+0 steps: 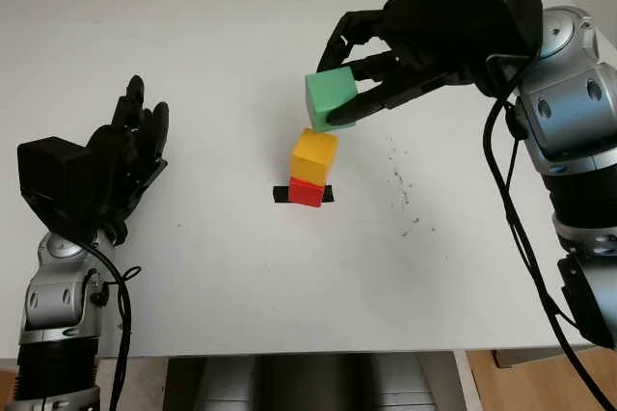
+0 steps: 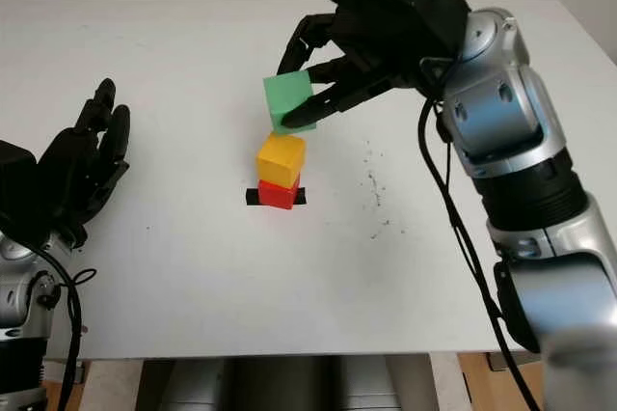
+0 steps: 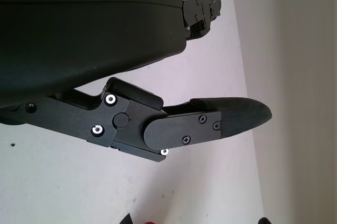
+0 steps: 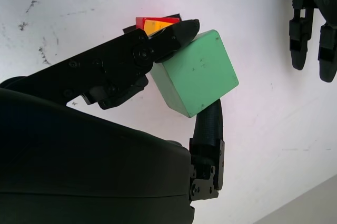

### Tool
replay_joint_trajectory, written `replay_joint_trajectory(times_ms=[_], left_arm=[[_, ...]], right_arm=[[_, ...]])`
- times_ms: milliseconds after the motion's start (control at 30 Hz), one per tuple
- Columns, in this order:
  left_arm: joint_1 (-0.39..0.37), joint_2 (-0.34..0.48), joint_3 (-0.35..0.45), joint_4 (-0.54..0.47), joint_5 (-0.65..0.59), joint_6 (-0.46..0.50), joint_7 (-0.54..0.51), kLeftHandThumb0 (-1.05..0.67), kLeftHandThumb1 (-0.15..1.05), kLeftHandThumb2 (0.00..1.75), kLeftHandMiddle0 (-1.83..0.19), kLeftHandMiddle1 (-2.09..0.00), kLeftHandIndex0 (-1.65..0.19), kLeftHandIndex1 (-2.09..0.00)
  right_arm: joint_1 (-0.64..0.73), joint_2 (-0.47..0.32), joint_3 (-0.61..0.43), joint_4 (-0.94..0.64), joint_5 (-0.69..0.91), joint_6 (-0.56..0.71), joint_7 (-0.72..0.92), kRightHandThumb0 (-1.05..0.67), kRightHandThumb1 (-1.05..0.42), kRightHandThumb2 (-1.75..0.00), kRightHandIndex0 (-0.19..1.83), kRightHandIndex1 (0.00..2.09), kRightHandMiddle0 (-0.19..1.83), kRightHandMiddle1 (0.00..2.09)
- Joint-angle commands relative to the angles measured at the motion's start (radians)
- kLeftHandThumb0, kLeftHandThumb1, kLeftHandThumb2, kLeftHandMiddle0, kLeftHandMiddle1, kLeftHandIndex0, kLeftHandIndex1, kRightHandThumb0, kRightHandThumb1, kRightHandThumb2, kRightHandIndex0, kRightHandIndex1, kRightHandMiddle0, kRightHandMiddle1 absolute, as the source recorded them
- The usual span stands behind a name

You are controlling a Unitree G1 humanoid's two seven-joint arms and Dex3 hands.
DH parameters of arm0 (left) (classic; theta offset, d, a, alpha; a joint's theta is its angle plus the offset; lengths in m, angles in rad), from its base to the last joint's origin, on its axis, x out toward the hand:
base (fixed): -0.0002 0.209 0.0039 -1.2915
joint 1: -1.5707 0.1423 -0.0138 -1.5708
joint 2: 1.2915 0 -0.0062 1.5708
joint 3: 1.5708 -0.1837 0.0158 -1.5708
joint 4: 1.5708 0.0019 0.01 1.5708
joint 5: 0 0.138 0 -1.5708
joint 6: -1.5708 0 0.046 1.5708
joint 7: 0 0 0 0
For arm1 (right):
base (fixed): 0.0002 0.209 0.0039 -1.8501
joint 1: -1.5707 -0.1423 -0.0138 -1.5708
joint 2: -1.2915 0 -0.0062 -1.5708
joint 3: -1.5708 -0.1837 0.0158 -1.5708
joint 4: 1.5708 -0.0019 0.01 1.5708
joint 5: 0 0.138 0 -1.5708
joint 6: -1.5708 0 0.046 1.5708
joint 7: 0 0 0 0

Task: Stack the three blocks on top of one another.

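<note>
Fingers of the right hand [image 1: 352, 93] clamp a green block [image 1: 332, 98], held tilted just above a yellow block [image 1: 315, 154] that sits on a red block [image 1: 307, 192] at mid counter [image 1: 212, 266]. White counter lies bare all round the stack. Left hand [image 1: 130, 146] is open near the counter's left edge.

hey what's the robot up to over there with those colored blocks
It is stacking blocks. The right hand grips the green block and holds it in the air just above the yellow block, which already sits on the red block near the middle of the white table. The green block is not yet set down. The left hand is open, off to the left side of the table.
</note>
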Motion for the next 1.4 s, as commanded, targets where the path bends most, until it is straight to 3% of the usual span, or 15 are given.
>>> replay_joint_trajectory(times_ms=[0, 233, 533, 800, 1367], left_arm=[[0.013, 0.003, 0.005, -0.02, 0.003, -0.006, 0.004, -0.74, 1.05, 0.54, 0.19, -0.04, 0.18, -0.04], [0.012, 0.007, 0.003, -0.012, 0.003, -0.017, -0.002, -0.74, 1.05, 0.54, 0.19, -0.04, 0.18, -0.04], [0.009, 0.007, -0.001, -0.015, 0.011, -0.012, 0.001, -0.74, 1.05, 0.55, 0.19, -0.04, 0.19, -0.05], [0.013, 0.009, 0.006, -0.019, 0.011, -0.019, -0.001, -0.74, 1.05, 0.55, 0.19, -0.04, 0.18, -0.05], [0.007, 0.013, 0.003, -0.014, 0.01, -0.014, -0.006, -0.74, 1.05, 0.55, 0.19, -0.04, 0.19, -0.04]], right_arm=[[0.008, 0.01, -0.005, 0.009, 0.008, -0.015, -0.006, -0.39, -1.05, -0.16, 0.18, 0.0, 0.03, 1.8], [0.031, 0.033, -0.006, 0.037, 0.015, -0.049, -0.023, -0.41, -1.05, -0.12, 0.18, 0.02, 0.07, 1.84], [0.066, 0.087, -0.037, 0.009, 0.044, 0.041, -0.093, -0.44, -1.05, -0.12, 0.17, 0.03, 0.09, 1.95], [0.084, 0.092, -0.036, -0.02, 0.065, 0.065, -0.117, -0.46, -1.05, -0.11, 0.21, 0.06, 0.14, 1.81], [0.083, 0.072, -0.015, -0.025, 0.066, 0.054, -0.115, -0.45, -1.05, -0.11, 0.19, 0.05, 0.1, 1.85]])
